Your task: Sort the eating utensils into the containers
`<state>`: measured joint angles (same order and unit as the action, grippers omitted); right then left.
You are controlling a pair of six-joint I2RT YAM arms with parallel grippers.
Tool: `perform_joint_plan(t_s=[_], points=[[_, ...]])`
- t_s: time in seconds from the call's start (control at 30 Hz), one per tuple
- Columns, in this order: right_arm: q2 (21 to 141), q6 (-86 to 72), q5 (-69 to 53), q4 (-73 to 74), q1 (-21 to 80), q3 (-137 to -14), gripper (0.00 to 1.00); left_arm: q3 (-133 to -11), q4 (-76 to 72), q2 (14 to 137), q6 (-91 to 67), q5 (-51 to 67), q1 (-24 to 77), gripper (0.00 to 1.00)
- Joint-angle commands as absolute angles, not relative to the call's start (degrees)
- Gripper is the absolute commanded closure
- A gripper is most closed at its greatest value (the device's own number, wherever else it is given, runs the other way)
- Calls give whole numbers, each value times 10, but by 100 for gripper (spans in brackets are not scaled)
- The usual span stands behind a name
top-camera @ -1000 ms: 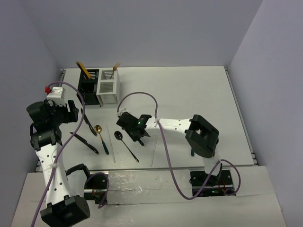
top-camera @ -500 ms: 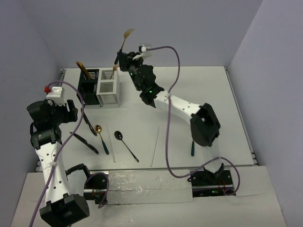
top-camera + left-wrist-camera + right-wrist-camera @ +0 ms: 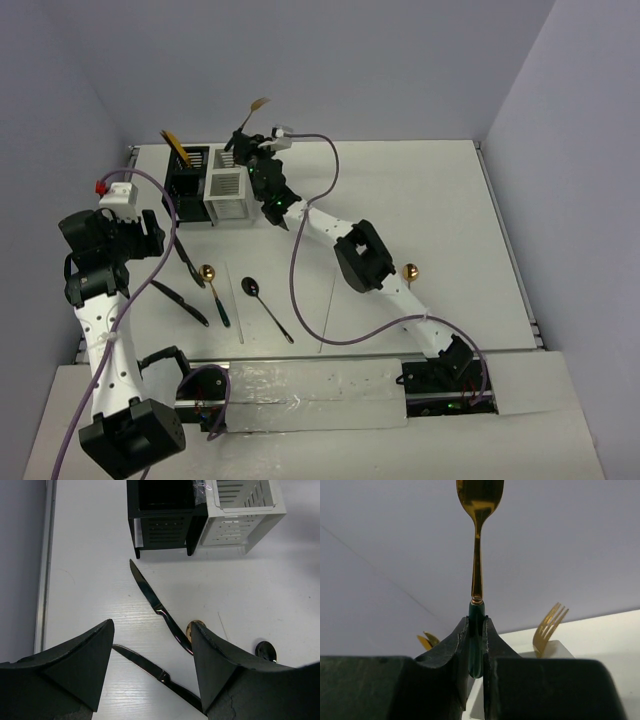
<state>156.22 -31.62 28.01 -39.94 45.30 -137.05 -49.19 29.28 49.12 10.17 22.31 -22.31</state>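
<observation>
My right gripper hangs over the white container, shut on the dark green handle of a gold fork whose tines point up. In the right wrist view the fingers clamp that handle and the fork rises straight above them. A gold fork stands in the white container. The black container holds a gold utensil. My left gripper is open above two black knives lying on the table. A gold-headed spoon and a black spoon lie beside them.
Another gold-headed spoon lies to the right of my right arm's elbow. Thin white sticks lie on the table near the front. A raised rail runs along the table's left side, and walls close in on three sides.
My right arm lifted the gold fork from the table's middle, swung it to the back left, then came lower over the white container. The left arm barely moved.
</observation>
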Motion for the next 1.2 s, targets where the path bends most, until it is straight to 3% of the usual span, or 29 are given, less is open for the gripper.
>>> perform_joint_plan(t_s=[0.0,0.23,0.6,1.03,1.17], points=[[1568,-325,318,-413,445,-1428,100,-494,270,489,104,231,-229,28],[1573,-330,311,-381,452,-1383,100,-497,266,498,105,239,-228,28],[1592,-351,331,-326,464,-1412,100,-500,272,494,105,243,-228,28],[1570,-355,347,-313,475,-1382,73,-507,273,488,106,241,-229,28],[1563,-356,352,-309,475,-1375,70,-508,278,487,108,245,-229,29]])
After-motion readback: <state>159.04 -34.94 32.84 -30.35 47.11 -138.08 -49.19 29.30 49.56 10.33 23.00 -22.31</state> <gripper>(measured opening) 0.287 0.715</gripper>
